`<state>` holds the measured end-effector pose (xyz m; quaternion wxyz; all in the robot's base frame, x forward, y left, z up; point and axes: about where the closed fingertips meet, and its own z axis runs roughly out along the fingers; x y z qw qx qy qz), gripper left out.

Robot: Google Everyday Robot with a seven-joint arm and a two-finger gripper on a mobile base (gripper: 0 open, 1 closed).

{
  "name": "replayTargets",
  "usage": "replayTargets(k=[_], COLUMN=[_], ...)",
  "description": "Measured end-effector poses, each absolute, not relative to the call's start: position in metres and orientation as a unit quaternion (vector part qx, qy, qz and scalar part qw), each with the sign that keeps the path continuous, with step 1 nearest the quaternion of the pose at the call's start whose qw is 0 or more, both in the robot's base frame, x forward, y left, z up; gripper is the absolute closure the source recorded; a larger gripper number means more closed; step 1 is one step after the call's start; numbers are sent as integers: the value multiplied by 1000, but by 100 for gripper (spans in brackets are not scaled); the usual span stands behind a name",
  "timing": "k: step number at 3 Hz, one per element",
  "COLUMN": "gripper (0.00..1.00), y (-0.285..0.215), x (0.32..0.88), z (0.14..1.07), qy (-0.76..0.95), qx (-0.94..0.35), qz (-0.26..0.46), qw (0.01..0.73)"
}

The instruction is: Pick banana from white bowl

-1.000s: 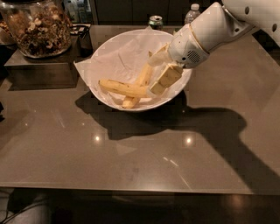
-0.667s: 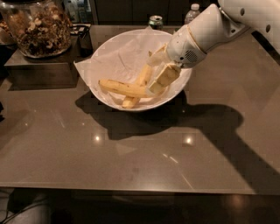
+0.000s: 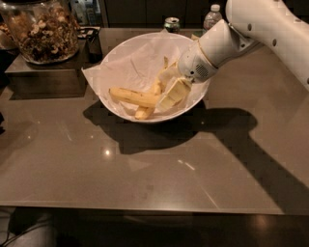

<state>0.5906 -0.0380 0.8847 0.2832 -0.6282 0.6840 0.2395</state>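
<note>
Gripper (image 3: 170, 89) down inside white bowl (image 3: 192, 100), right side; open or closed, cannot tell. Banana (image 3: 131, 96) lies on paper lining (image 3: 135, 67), its right end hidden at gripper. Second banana (image 3: 144, 113) partly covered.

far-edge clutter on the surface (image 3: 145, 169)
jar of nuts (image 3: 41, 29) on a dark box (image 3: 43, 77), far left corner; can (image 3: 171, 24) and bottle (image 3: 212, 14) at far edge behind the pincer (image 3: 169, 89).

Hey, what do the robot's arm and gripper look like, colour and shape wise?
The arm is smooth, rounded white casing with a few small dark dots, narrowing to a cylindrical wrist with a thin tan ring and a patch of tiny holes. No cables show. The gripper, down inside the white bowl, is pale cream and blocky.
</note>
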Motion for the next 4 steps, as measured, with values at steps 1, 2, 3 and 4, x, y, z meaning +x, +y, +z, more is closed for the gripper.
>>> replayTargets(k=[1, 2, 3, 4], gripper=[33, 52, 75, 97], y=[-32, -32, -32, -33], x=[594, 594, 592, 592], z=[867, 871, 870, 871], qy=[694, 694, 697, 698], qx=[-627, -627, -628, -628], qz=[238, 238, 219, 215], qw=[264, 264, 268, 270])
